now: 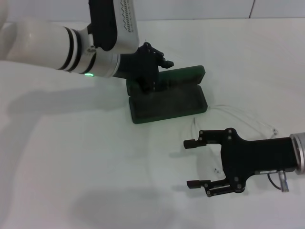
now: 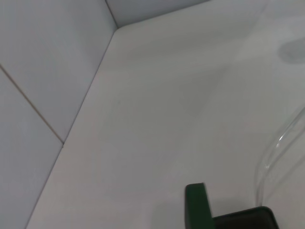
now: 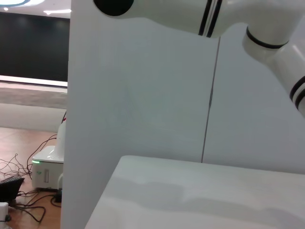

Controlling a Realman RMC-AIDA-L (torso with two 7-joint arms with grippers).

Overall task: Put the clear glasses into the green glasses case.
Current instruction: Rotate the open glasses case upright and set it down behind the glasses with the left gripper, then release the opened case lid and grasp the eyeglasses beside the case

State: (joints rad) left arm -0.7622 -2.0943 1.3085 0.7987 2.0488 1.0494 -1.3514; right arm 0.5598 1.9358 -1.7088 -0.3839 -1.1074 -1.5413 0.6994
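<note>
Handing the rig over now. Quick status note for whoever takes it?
Left gripper: at about the middle of the green glasses case, at its hinge edge; fingers hidden, can't tell if it grips.
Right gripper: open, low over the white table, fingers pointing left, just above the clear glasses; holding nothing.
Case: open, lid laid back, nothing visible in the tray.
Glasses: lying on the table to the right of the case and slightly nearer the robot, apart from it.
Done: case opened.
Left: pick up the glasses and put them in the case.
</note>
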